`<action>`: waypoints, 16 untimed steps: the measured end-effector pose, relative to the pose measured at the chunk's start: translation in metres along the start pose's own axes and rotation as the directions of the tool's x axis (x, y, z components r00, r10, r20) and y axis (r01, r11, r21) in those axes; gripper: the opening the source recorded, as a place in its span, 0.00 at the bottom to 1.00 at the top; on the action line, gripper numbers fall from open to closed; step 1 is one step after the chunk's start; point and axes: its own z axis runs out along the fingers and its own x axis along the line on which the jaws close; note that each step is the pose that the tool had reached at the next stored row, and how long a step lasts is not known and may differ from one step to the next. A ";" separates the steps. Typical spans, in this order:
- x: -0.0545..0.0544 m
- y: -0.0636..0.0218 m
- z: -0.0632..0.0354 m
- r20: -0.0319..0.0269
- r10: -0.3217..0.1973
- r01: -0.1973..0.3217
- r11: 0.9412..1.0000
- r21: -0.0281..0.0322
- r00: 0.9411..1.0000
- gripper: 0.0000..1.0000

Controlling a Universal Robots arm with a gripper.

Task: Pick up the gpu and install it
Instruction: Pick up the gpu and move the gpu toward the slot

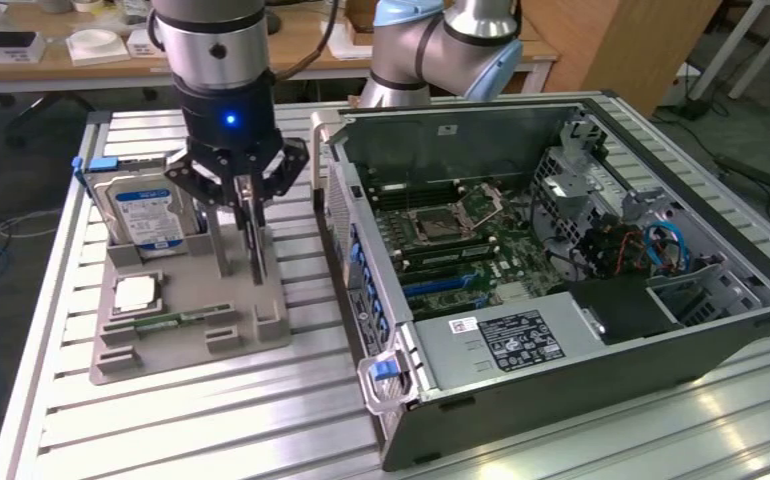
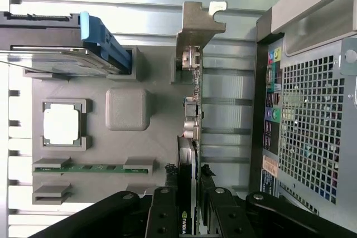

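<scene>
The gpu [image 1: 254,246] is a thin dark card standing on edge over the grey holder tray [image 1: 198,330] on the exterior view's left. My gripper [image 1: 242,205] reaches straight down onto the card's upper edge, one finger on each face, shut on it. In the wrist view the gpu [image 2: 191,110] runs edge-on away from my gripper [image 2: 187,218], with its silvery bracket [image 2: 198,20] at the far end. I cannot tell whether the card's lower edge still touches the tray [image 2: 162,65].
On the tray are a silver hard drive [image 1: 145,210] with a blue clip, a square processor [image 1: 136,292] and a green memory stick [image 1: 172,322]. The open computer case [image 1: 559,230] lies to the exterior view's right, motherboard [image 1: 452,240] exposed. Another robot arm [image 1: 439,50] stands behind.
</scene>
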 end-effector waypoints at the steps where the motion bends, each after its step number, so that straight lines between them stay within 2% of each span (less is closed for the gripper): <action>1: 0.000 0.0000 -0.0014 0.000 0.000 0.000 1.000 0.000 1.000 0.26; 16: -0.001 0.0009 -0.0272 0.000 0.000 0.000 1.000 0.000 1.000 0.26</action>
